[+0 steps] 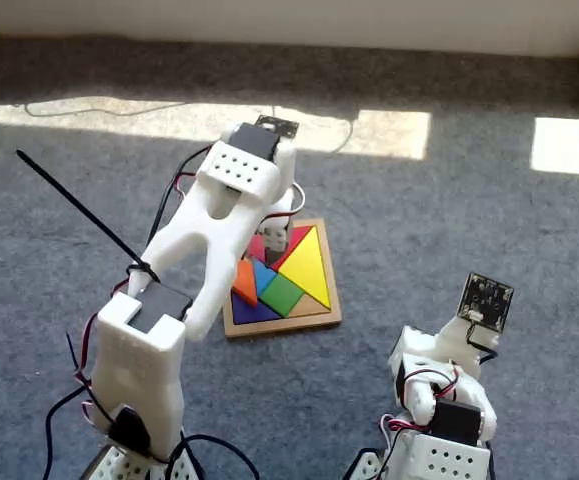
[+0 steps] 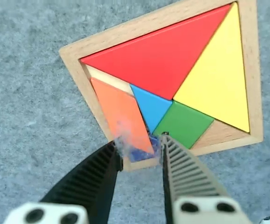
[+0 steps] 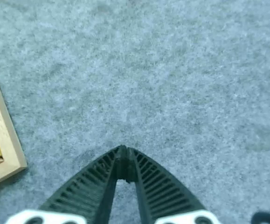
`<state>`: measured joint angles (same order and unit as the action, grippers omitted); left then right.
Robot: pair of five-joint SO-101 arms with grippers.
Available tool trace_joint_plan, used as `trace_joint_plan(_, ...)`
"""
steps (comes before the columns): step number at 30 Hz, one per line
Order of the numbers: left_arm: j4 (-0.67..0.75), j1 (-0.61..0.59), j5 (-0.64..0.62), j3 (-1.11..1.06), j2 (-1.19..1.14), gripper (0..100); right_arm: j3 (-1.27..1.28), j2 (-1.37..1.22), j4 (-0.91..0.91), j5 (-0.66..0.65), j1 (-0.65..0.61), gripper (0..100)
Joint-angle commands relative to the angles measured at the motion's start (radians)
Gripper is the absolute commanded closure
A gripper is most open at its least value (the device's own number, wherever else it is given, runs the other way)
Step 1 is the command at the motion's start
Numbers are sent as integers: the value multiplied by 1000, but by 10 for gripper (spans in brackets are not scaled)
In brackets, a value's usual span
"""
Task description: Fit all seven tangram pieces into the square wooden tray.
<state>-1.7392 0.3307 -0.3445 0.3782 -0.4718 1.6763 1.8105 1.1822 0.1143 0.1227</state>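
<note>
Indoor room, grey carpet, sunlit patches

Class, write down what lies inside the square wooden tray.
Inside: red triangle, yellow triangle, blue triangle, green square, orange piece. The left gripper partly covers a darker piece.

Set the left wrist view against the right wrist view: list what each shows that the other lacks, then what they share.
Left wrist view, not the right: the red triangle, blue triangle, green square and orange piece in the tray, with the left gripper open at its edge. Right wrist view, not the left: the right gripper, shut above the carpet. Shared: the tray's rim, the yellow triangle and the carpet.
</note>
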Motion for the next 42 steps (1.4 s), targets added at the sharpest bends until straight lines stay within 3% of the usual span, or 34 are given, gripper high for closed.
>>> trace_joint_plan(1, -17, -22, -3, 28, 61, 857, 113, 12, -24, 8, 10, 995)
trace_joint_plan(13, -11, -10, 69, -249, 157, 857, 113, 12, -24, 8, 10, 995)
trace_joint_plan(22, 222, -61, 69, -372, 114, 857, 113, 12, -24, 8, 10, 995)
trace_joint_plan(28, 298, -88, 69, -369, 90, 857, 113, 12, -24, 8, 10, 995)
trace_joint_plan(34, 285, -81, 69, -326, 102, 857, 113, 12, -24, 8, 10, 995)
trace_joint_plan(38, 176, -87, 69, -263, 162, 860, 113, 12, -24, 8, 10, 995)
trace_joint_plan(42, 149, -79, 101, -268, 298, 958, 113, 12, -24, 9, 10, 995)
